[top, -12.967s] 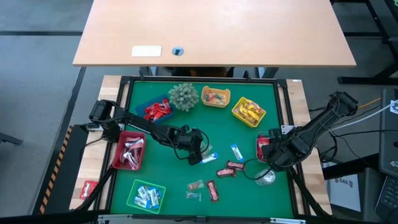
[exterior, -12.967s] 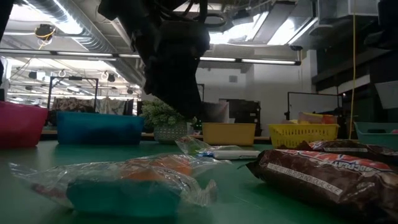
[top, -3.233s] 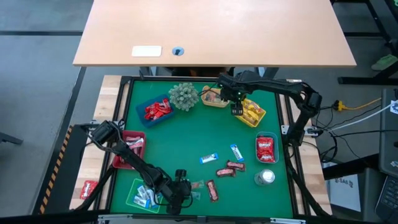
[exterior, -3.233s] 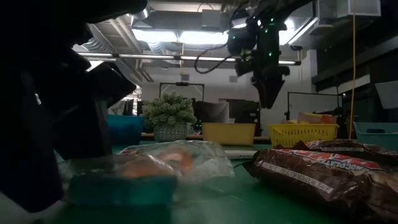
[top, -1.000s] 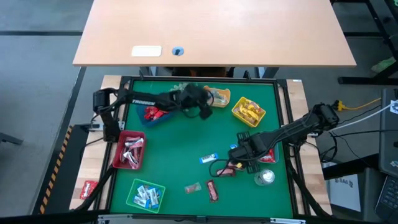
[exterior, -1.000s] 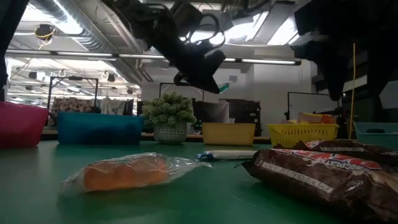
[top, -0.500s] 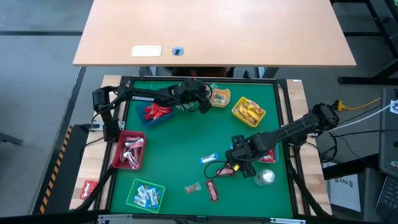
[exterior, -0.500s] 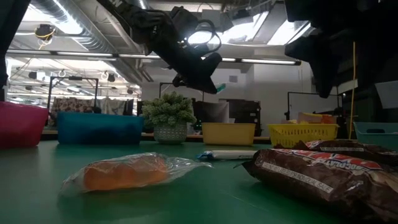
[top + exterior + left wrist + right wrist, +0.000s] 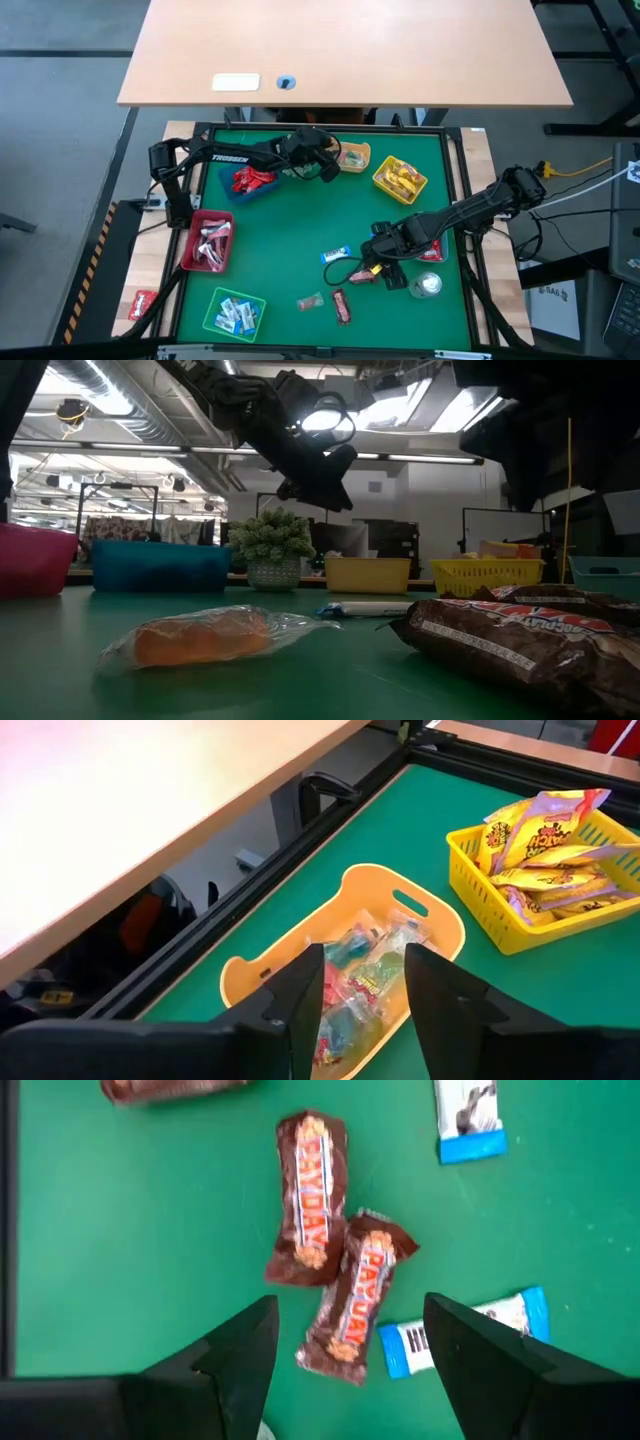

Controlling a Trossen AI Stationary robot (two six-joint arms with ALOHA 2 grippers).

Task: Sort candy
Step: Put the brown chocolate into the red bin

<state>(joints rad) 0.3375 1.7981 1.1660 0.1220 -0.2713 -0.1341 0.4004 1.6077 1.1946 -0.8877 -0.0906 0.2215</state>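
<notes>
Two brown candy bars (image 9: 335, 1270) lie touching on the green desk (image 9: 290, 225), blue-white packets (image 9: 470, 1120) near them — the right hand (image 9: 345, 1350) hangs over the pair, fingers spread wide and empty. The left hand (image 9: 362, 985) — open, nothing held — hovers above the orange tray (image 9: 430, 915) of clear-wrapped sweets (image 9: 360, 975), just beside the yellow basket (image 9: 480, 910).

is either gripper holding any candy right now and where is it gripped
Nothing is held. The left gripper is open above the orange tray; the right gripper is open over two brown bars.
</notes>
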